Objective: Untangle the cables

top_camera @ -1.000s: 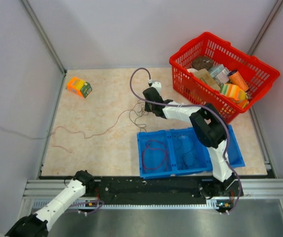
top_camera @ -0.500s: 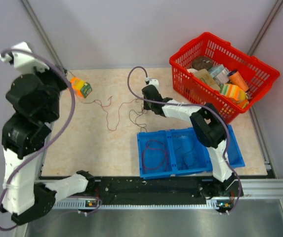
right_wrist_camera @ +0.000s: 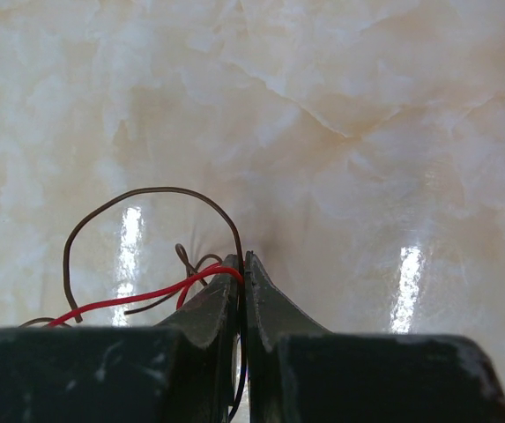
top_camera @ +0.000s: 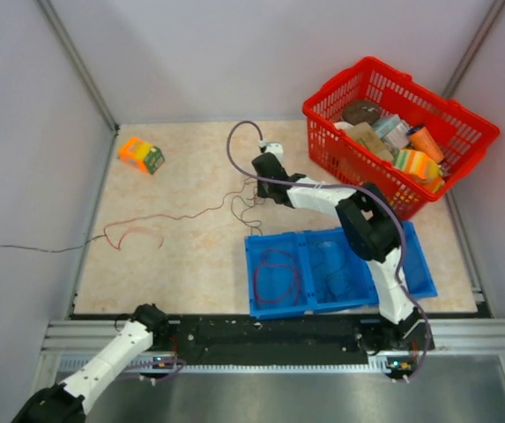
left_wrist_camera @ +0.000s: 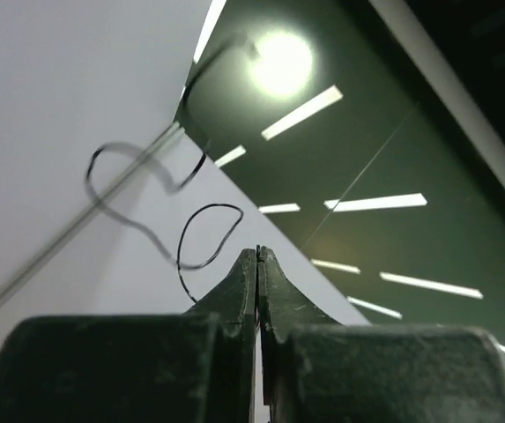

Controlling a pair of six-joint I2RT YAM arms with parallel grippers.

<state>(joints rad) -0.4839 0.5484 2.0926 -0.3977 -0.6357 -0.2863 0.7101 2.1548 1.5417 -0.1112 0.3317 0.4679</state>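
Observation:
My right gripper (top_camera: 261,182) is low over the back middle of the table. In the right wrist view it (right_wrist_camera: 242,260) is shut on a red cable (right_wrist_camera: 137,298) and a dark brown cable (right_wrist_camera: 146,191) that loops up from the jaws. A small tangle (top_camera: 245,204) lies beside it. A thin red cable (top_camera: 181,214) runs left from it to a loop (top_camera: 133,233). A dark cable (top_camera: 23,248) stretches off the left edge. My left gripper (left_wrist_camera: 257,251) is outside the top view, points up at the wall and ceiling, and is shut on a curling black cable (left_wrist_camera: 208,208).
A blue divided tray (top_camera: 415,264) at the front right holds a coiled maroon cable (top_camera: 274,273) and a dark cable (top_camera: 333,275). A red basket (top_camera: 331,132) full of items stands at the back right. An orange and green box (top_camera: 142,155) sits at the back left.
My left arm was raised high at the left half a second ago and is now pulled back to the front left corner, with its gripper out of the top view. The red cable has shifted left and lower. The right gripper has barely moved.

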